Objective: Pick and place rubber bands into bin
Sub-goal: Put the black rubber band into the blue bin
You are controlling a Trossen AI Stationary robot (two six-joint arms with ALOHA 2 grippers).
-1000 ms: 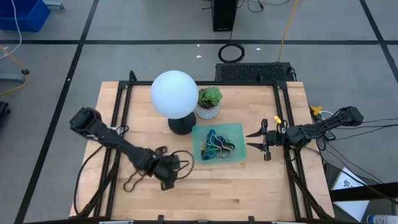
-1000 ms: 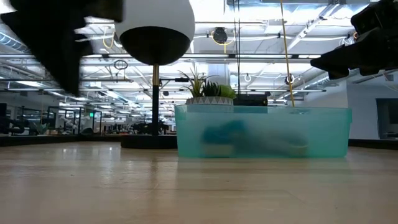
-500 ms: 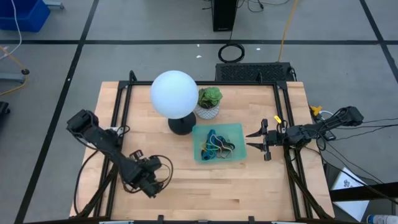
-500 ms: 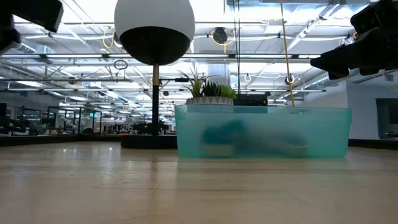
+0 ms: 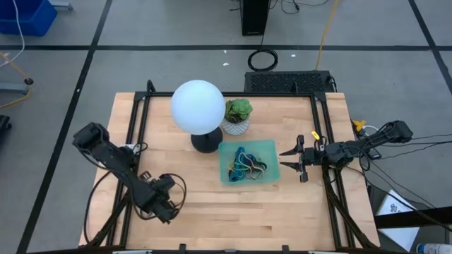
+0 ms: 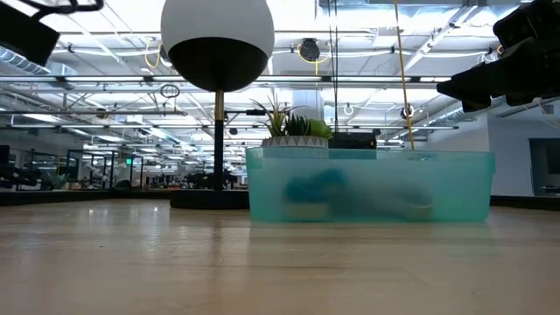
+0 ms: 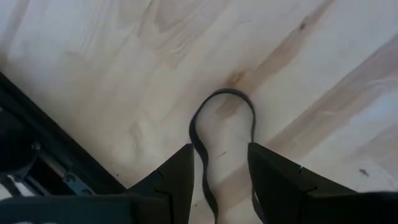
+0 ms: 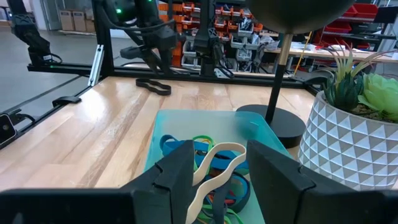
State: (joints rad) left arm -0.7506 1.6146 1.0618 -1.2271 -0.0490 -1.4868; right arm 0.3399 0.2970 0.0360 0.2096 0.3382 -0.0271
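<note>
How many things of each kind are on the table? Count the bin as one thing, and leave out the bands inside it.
Lamp: 1
Plant pot: 1
Bin: 1
Black rubber band lying outside the bin: 1
Total: 4

No readable text, no brands, no numbers in any view
</note>
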